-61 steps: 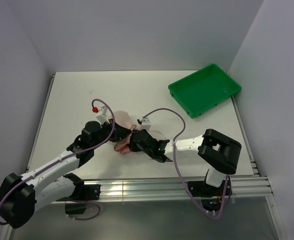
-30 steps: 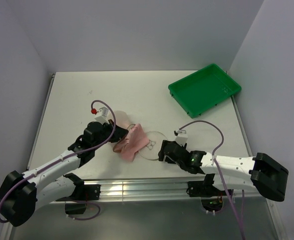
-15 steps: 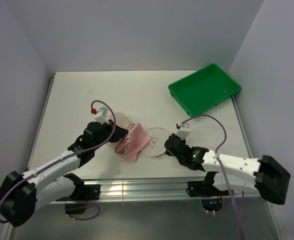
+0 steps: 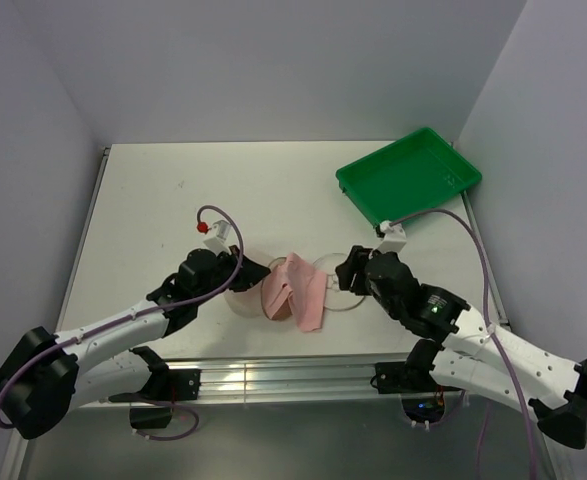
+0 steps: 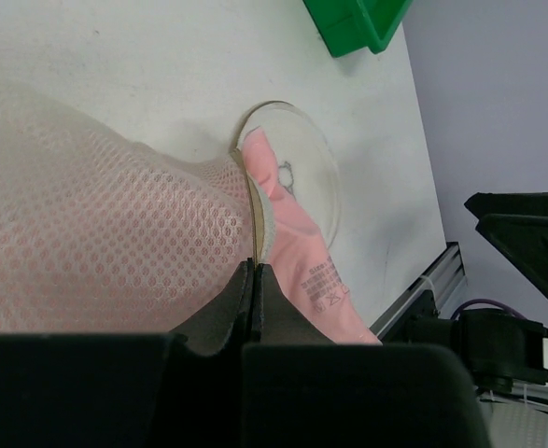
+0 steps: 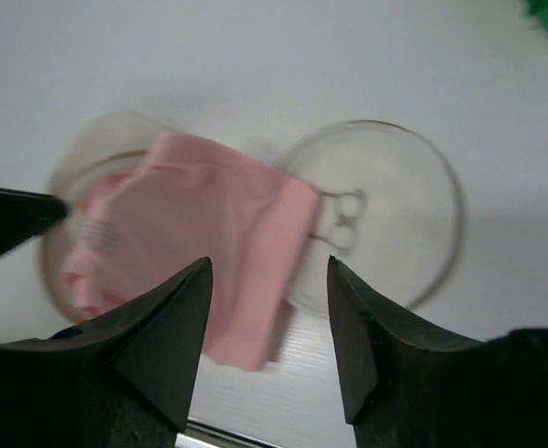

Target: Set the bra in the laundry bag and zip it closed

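- The bra (image 4: 295, 292), soft salmon-pink fabric, lies folded across the laundry bag (image 6: 395, 215), a round cream honeycomb-mesh pouch spread in two discs at the white table's (image 4: 173, 200) near edge.
- The left gripper (image 5: 255, 289) pinches the mesh rim.
- The right gripper (image 6: 269, 266) hovers spread and holds nothing; its view is blurred.
- A green plastic tray (image 4: 409, 180) sits at the far right corner.

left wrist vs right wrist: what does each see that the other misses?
Left wrist only: the laundry bag's mesh close up, and the printed label on the bra. Right wrist only: the part of the bra hidden behind the mesh in the left wrist view. Both: both grippers, bra, both round halves of the bag, table.
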Controlling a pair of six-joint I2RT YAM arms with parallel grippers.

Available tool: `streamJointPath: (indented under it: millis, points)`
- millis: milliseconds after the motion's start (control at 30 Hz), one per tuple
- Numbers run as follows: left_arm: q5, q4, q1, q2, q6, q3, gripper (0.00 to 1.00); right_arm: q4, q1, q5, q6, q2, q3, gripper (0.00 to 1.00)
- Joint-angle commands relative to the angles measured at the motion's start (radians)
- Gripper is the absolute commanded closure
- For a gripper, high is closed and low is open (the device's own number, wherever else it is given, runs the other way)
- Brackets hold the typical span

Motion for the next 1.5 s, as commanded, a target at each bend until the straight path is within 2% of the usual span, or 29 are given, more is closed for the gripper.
streamJointPath:
  millis: [0,33,100,133,267,367,500,633,767,900,1067,1167,1300,1433,1467]
  points:
    - [0.012,0.080,-0.012,0.018,-0.016,0.015,1.00,0.254,0.001,-0.161,-0.015,0.065,-0.003,0.42]
    - [0.013,0.083,-0.014,0.023,-0.016,0.019,1.00,0.437,0.015,-0.198,0.031,0.100,-0.044,0.61]
    - [0.012,0.081,-0.017,0.026,-0.015,0.022,1.00,0.610,0.026,-0.255,0.076,0.172,-0.081,0.74]
    - [0.012,0.080,-0.017,0.026,-0.013,0.022,1.00,0.662,0.027,-0.296,0.105,0.258,-0.086,0.80]
    - [0.012,0.060,-0.018,0.027,-0.001,0.031,1.00,0.857,0.045,-0.379,0.144,0.412,-0.072,0.80]
    - [0.004,0.055,-0.018,0.021,0.002,0.035,1.00,0.885,0.084,-0.398,0.167,0.499,-0.057,0.76]
    - [0.016,0.067,-0.018,0.014,-0.004,0.042,1.00,0.989,0.099,-0.409,0.222,0.597,-0.091,0.77]
    - [0.038,0.083,-0.023,0.017,-0.019,0.053,1.00,1.177,0.104,-0.452,0.283,0.732,-0.108,0.77]
    - [0.047,0.087,-0.038,0.007,-0.030,0.051,1.00,1.230,0.113,-0.436,0.317,0.898,-0.063,0.78]
    - [0.047,0.075,-0.055,-0.029,-0.047,0.045,1.00,1.249,0.115,-0.340,0.317,0.935,-0.037,0.78]
    - [0.015,0.017,-0.061,-0.066,-0.046,0.027,1.00,1.255,0.118,-0.291,0.309,0.883,-0.055,0.69]
    - [-0.037,-0.044,-0.060,-0.094,-0.024,0.036,1.00,1.207,0.141,-0.252,0.288,0.781,-0.103,0.50]
    - [-0.068,-0.069,-0.060,-0.098,-0.010,0.065,1.00,1.028,0.179,-0.185,0.274,0.595,-0.163,0.33]
    - [-0.068,-0.014,-0.061,-0.097,-0.042,0.056,1.00,0.865,0.199,-0.108,0.311,0.457,-0.200,0.32]
    - [-0.068,0.024,-0.061,-0.097,-0.052,0.048,1.00,0.850,0.199,-0.094,0.312,0.444,-0.198,0.36]
